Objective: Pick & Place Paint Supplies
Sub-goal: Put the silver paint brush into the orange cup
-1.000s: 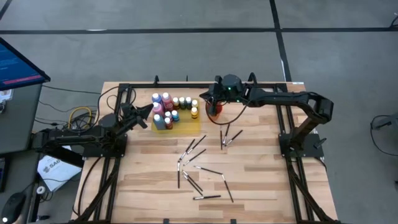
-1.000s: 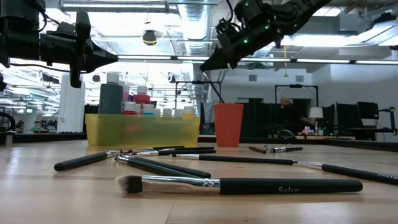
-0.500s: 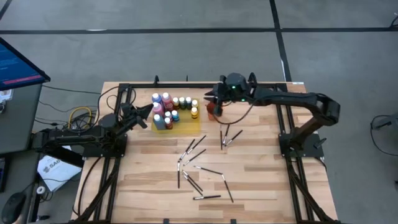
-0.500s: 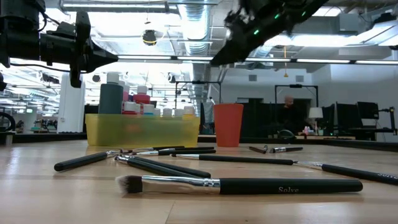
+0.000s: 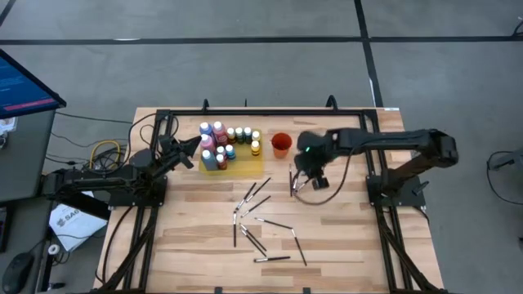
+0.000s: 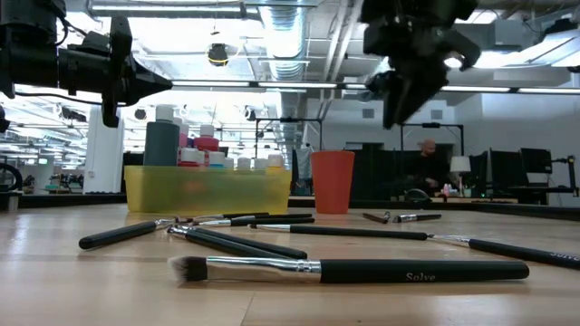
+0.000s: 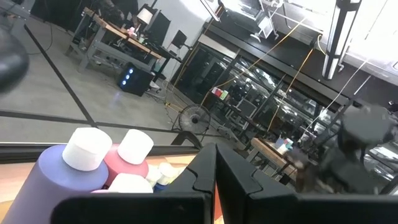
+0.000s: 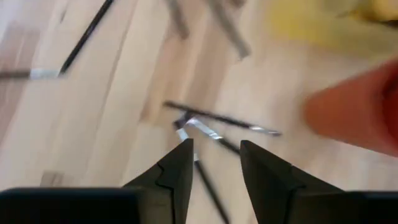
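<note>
Several thin dark brushes lie scattered on the wooden table; a close group of three lies near the orange-red cup. My right gripper hovers open above that group; in its wrist view the brushes lie just past the fingertips. Several paint bottles with pale caps stand on the yellow mat. My left gripper waits shut at the mat's left side, clear of the table, with a blue bottle and a pink bottle before it.
The cup stands upright just right of the yellow holder. A large brush lies near the table's front edge. Bare wood stretches along the left and right of the brush scatter. A person sits in the room beyond the table.
My right gripper has left its place above the orange-red cup, gone toward the table's right and near edges and come down over the group of brushes, turning its fingers downward. Its fingers have opened. The brush it held has been let go into the cup; the other brushes, the bottles and cup have stayed put.
</note>
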`<state>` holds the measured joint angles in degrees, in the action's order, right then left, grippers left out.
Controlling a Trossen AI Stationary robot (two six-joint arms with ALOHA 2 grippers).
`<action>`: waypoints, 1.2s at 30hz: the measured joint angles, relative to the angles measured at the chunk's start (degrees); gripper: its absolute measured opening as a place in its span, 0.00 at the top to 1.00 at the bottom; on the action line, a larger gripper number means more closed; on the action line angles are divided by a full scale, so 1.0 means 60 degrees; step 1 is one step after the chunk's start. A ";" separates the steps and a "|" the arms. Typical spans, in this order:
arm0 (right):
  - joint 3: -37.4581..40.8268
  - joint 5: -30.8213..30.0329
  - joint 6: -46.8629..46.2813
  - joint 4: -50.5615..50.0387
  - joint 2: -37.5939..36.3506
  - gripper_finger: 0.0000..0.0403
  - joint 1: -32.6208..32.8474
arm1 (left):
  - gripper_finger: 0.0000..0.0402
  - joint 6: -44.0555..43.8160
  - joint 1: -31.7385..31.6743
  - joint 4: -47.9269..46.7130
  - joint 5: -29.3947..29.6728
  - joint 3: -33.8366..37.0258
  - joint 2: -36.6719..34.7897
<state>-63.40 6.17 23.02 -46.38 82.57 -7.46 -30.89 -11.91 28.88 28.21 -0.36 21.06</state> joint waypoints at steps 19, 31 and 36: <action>-0.0003 -0.0576 0.1163 0.0879 0.3803 0.62 0.1352 | 1.00 0.0000 -0.0002 0.0091 -0.0001 0.0000 0.0000; -0.0014 -0.0619 0.0894 0.1131 0.4061 0.79 0.1271 | 1.00 0.0000 0.0001 0.0135 0.0002 -0.0001 -0.0003; -0.0014 -0.0648 0.0655 0.1275 0.4069 0.98 0.1271 | 1.00 0.0000 -0.0002 0.0135 0.0002 0.0000 -0.0003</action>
<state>-63.48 2.28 26.95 -38.73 106.98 0.16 -30.89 -11.92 29.69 28.23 -0.36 21.04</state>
